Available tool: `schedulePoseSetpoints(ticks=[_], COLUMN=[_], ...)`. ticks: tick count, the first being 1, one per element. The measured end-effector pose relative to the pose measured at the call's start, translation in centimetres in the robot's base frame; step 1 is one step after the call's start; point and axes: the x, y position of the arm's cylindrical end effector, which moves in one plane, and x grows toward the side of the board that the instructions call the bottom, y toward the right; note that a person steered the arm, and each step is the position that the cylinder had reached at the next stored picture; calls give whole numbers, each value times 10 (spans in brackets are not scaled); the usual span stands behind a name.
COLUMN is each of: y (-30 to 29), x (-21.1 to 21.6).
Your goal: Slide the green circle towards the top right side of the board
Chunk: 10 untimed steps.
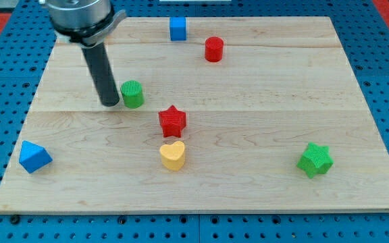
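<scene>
Green circle sits left of centre on the tabletop, far from the top right. My tip, a bare rod with no hand, stands just left of it; nearly the whole push remains.

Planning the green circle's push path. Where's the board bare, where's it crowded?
Bare: the right half between red cylinder and green star; also the bottom left between blue block and yellow heart. Crowded: centre-left, where my tip sits just left of green circle, red star below.
</scene>
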Motion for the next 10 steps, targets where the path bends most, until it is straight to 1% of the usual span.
schedulePoseSetpoints(ticks=[1,2,3,4,5,6,7,8,9,10], y=[50,63,1,69,155,206,212,224,270,293], x=[-12,-24,-26,-42,-74,-94,-89,-133,-144,-164])
